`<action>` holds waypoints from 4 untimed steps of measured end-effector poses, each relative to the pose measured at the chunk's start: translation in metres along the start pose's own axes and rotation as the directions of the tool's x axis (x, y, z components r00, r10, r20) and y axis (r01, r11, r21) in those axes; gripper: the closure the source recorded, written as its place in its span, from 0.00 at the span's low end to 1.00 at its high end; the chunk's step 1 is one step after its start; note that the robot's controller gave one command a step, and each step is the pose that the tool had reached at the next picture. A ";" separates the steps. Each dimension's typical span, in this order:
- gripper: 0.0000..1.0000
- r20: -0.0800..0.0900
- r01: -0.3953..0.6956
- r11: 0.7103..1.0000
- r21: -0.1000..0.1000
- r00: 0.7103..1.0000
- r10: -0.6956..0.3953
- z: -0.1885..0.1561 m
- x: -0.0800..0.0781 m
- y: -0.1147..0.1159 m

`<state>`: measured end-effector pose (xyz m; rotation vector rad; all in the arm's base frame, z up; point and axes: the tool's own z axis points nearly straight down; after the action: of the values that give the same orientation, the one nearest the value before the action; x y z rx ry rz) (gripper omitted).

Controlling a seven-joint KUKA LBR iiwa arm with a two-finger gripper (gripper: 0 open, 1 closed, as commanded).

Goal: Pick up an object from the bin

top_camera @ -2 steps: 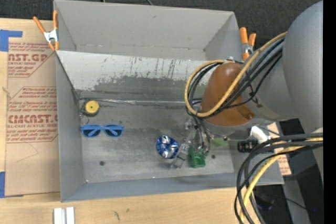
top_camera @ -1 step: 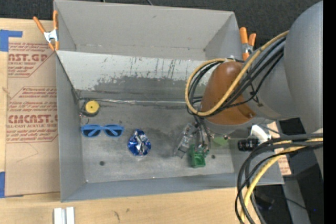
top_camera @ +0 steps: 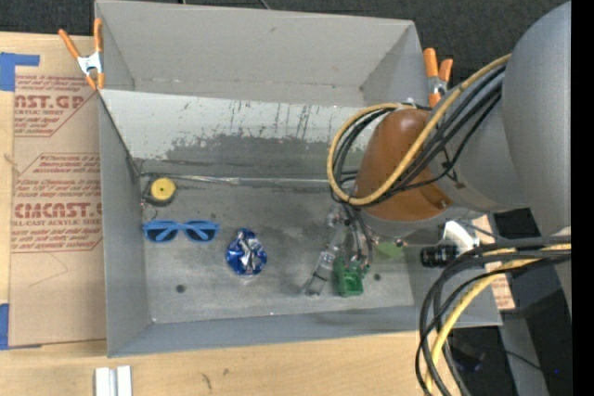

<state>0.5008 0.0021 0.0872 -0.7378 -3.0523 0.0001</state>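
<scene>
Your gripper [top_camera: 336, 274] is down at a small green block [top_camera: 350, 281], but you can't make out how its grip stands. Well clear of it, toward the bin's far end, lie a crumpled blue wrapper [top_camera: 246, 253], blue sunglasses [top_camera: 180, 230] and a yellow disc [top_camera: 162, 190].

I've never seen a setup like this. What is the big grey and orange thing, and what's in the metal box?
You are looking down into a grey metal bin. The grey shape with the orange cover and cables, entering from the right, is a robot arm. Its gripper, the grasping hand, is low at the bin's front right, beside a small green object. I cannot tell whether it holds anything. To the left lie a crumpled blue and white ball, blue sunglasses and a yellow disc.
</scene>
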 end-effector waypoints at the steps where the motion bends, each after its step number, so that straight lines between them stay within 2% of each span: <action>1: 0.00 0.002 0.111 0.994 0.002 0.994 -0.111 0.017 -0.005 -0.058; 2: 1.00 0.001 0.114 0.993 0.000 0.993 -0.114 0.017 -0.004 -0.056; 3: 0.00 0.001 0.114 0.994 0.000 0.994 -0.114 0.017 -0.004 -0.056; 4: 0.00 0.000 0.235 0.972 0.001 0.972 -0.235 0.018 -0.045 -0.105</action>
<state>0.4928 -0.1121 0.0691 -0.3710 -3.1177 0.0021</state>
